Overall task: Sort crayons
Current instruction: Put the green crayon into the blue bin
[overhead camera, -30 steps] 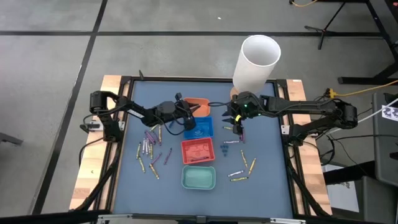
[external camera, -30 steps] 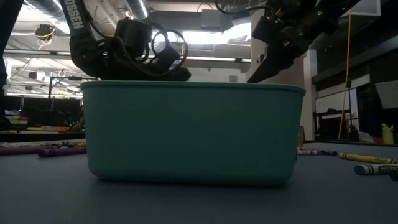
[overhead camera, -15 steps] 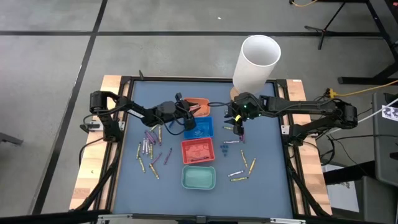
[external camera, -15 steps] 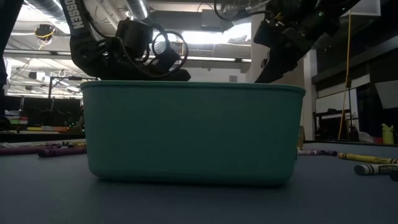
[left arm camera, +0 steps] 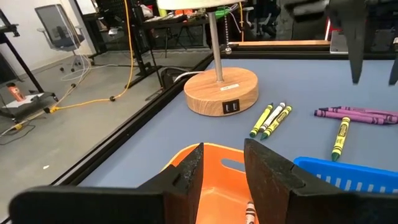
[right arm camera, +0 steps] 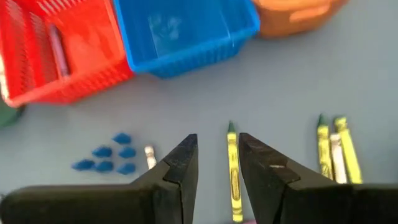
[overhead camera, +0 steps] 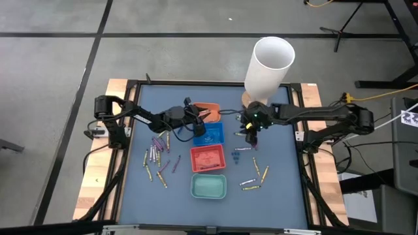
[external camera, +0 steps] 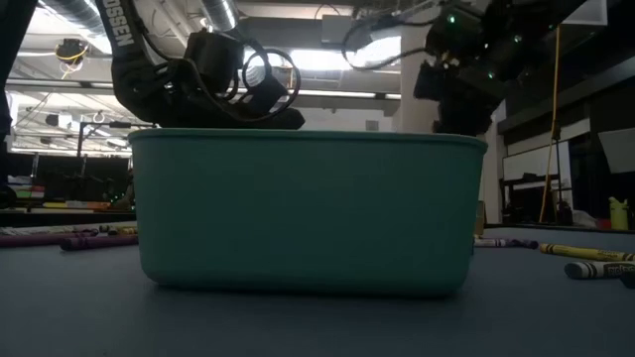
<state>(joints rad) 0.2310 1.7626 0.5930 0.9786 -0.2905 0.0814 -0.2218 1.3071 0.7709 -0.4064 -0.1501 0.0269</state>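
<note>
Crayons lie loose on the blue table: a purple and yellow scatter at the left (overhead camera: 157,151) and a few at the right (overhead camera: 253,176). My left gripper (overhead camera: 208,115) stands open and almost level above the orange tray (left arm camera: 205,180), where one crayon's end (left arm camera: 250,211) shows. My right gripper (right arm camera: 217,140) is open and slants down over the table beside the blue tray (right arm camera: 180,31). A yellow crayon (right arm camera: 232,168) lies flat on the table between its fingers, apart from them. Two more yellow ones (right arm camera: 333,146) lie beside it.
Orange, blue, red (overhead camera: 208,157) and teal (overhead camera: 209,187) trays stand in a row down the table's middle. A tall white cylinder (overhead camera: 269,65) stands on a round wooden base (left arm camera: 221,93) at the far edge. Small blue bits (right arm camera: 109,158) lie near the red tray.
My right gripper has sunk toward the table and the crayons below it, and its wrist has rolled. The crayons and trays lie as before.
</note>
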